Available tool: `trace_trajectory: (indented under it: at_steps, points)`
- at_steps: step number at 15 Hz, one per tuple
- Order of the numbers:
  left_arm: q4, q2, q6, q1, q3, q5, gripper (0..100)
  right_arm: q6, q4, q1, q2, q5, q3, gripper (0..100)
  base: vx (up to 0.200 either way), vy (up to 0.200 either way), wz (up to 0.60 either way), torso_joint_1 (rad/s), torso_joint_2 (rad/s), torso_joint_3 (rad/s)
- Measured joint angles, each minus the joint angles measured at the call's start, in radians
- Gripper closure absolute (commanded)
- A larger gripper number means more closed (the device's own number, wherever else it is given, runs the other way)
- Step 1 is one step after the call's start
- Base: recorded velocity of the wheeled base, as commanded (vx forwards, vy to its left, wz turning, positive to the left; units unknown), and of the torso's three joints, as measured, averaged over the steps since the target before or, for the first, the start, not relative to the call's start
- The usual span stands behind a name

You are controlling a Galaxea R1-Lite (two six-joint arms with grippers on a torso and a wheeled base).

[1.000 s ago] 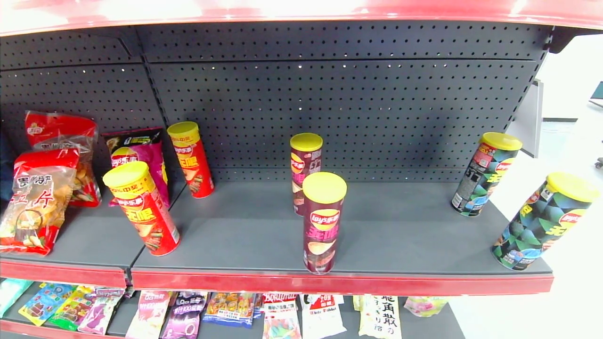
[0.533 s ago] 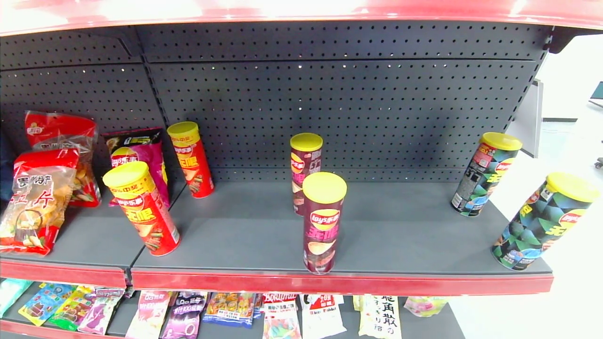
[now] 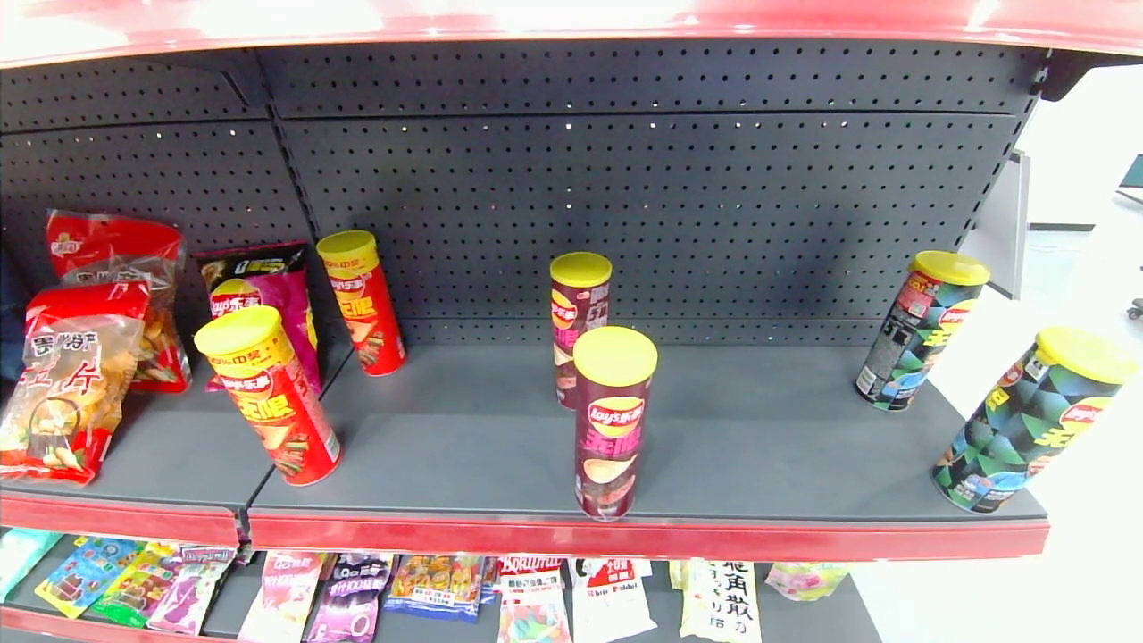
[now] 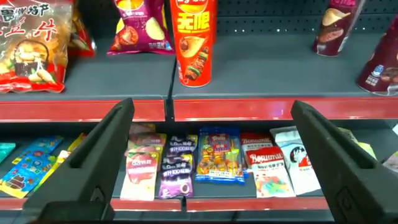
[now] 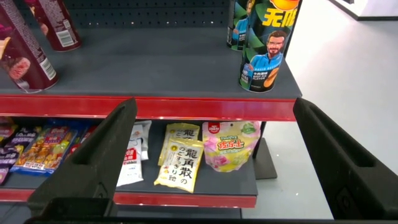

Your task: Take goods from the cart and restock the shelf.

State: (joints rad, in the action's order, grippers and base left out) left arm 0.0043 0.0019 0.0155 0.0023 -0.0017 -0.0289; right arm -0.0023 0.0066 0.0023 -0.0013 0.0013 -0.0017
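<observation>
The dark grey shelf with a red front lip carries upright chip cans with yellow lids. Two red cans stand at the left, two maroon cans in the middle, and two dark green-blue cans at the right end. My left gripper is open and holds nothing, in front of the shelf lip near a red can. My right gripper is open too, facing the lip near a dark can.
Snack bags lean at the shelf's left end. A lower shelf holds several small packets. Bare shelf floor lies between the maroon and the dark cans. White floor opens to the right of the shelf.
</observation>
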Motion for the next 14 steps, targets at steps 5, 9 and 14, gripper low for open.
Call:
trace_trajectory:
  at_steps: [5, 9, 14]
  points:
    - [0.0, 0.0, 0.0, 0.0, 0.0, 0.0, 0, -0.002, 0.001, 0.004, 0.01, 0.038, 0.0, 0, 0.0, 0.0, 0.0, 0.0, 0.0, 0.0]
    - [0.0, 0.0, 0.0, 0.0, 0.0, 0.0, 0, 0.0, 0.008, 0.052, 0.067, 0.056, -0.073, 0, 0.0, 0.0, 0.0, 0.0, 0.0, 0.0]
    - [0.0, 0.0, 0.0, 0.0, 0.0, 0.0, 0, -0.097, 0.046, 0.244, 0.423, 0.083, -0.321, 0, 0.0, 0.0, 0.0, 0.0, 0.0, 0.0]
